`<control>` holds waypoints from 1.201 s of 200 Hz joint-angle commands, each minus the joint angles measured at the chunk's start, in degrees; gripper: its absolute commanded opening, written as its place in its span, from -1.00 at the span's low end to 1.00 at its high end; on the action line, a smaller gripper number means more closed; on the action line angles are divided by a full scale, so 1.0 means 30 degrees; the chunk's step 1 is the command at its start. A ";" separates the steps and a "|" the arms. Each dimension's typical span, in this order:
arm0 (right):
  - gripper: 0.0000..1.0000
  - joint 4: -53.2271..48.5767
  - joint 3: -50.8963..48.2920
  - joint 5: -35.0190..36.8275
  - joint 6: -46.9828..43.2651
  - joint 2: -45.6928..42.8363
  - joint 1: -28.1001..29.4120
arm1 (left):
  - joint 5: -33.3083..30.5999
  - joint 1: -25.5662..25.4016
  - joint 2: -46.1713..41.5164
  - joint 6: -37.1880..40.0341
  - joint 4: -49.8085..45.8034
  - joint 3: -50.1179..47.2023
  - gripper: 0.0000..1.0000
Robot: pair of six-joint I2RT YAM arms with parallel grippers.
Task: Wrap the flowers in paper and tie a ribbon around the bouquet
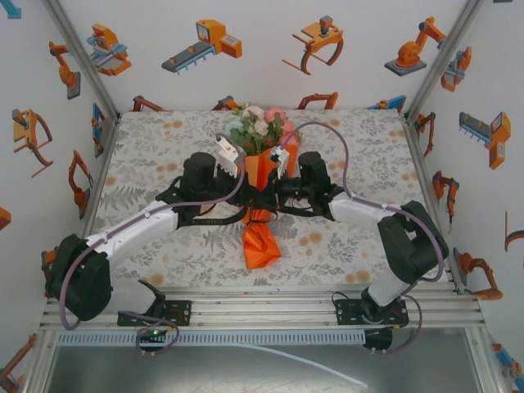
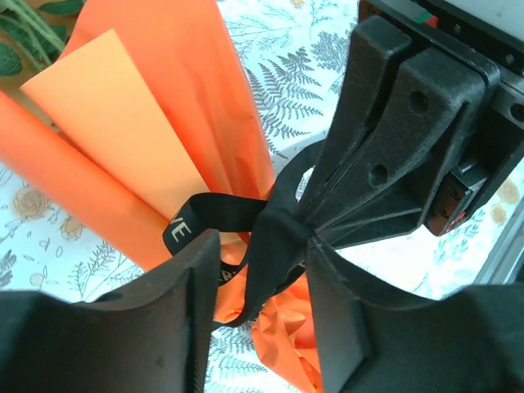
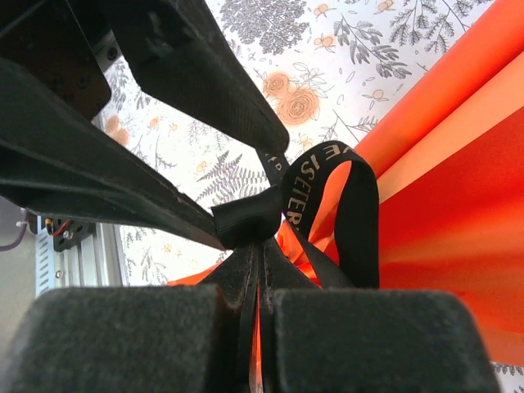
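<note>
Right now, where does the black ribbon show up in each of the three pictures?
Top external: ribbon at the picture's centre, at the narrow waist of the orange paper.
Left wrist: ribbon just below centre, a lettered black band against the paper's narrow part.
Right wrist: ribbon a lettered loop at centre, before the paper's left edge.
Shared landmark: the orange paper.

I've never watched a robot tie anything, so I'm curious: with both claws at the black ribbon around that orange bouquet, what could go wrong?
The left gripper stands open with the ribbon loose between its jaws, so the loop may slacken before it is tied. The right gripper is shut on the ribbon close against the paper; a hard pull might crumple or tear it.
</note>
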 commanded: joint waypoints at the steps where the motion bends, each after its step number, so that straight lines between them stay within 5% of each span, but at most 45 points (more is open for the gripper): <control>1: -1.00 0.0925 -0.0500 0.0178 -0.0244 -0.0711 0.0033 | -0.1788 0.1000 -0.0749 -0.2544 -0.0518 0.0651 -0.01; 38: -1.00 0.0698 -0.0648 0.0075 -0.0228 -0.1052 0.0033 | -0.0457 0.2463 0.2212 -0.3624 -0.4678 0.3635 -0.01; 74: -1.00 -0.0462 -0.0644 0.0193 -0.0805 -0.1570 0.0033 | 0.3388 0.2441 0.4346 -0.3416 -0.4624 0.4901 0.05; 112: -1.00 -0.0727 -0.0845 0.0448 -0.0867 -0.1966 0.0033 | 0.2364 0.2358 0.5763 -0.3005 -0.5939 0.5398 0.07; 128: -1.00 -0.0823 -0.0868 0.0486 -0.0895 -0.2007 0.0018 | 0.2652 0.2378 0.5681 -0.3171 -0.5502 0.5077 -0.16; 145: -1.00 -0.0859 -0.0917 0.0638 -0.0906 -0.2039 0.0033 | 0.3062 0.2405 0.5494 -0.3413 -0.5092 0.4873 -0.73; 157: -1.00 -0.0881 -0.0924 0.0744 -0.0874 -0.2064 0.0032 | 0.2631 0.2438 0.5174 -0.3651 -0.5125 0.4670 -1.00; 187: -1.00 -0.1468 -0.0953 0.1607 -0.0807 -0.2201 0.0033 | 0.0398 0.2776 0.3079 -0.5407 -0.4951 0.3100 -1.00; 240: -1.00 -0.2802 -0.1165 0.3855 -0.0723 -0.2398 0.0028 | -0.4391 0.2654 -0.2230 -1.2534 -0.5963 -0.1007 -1.00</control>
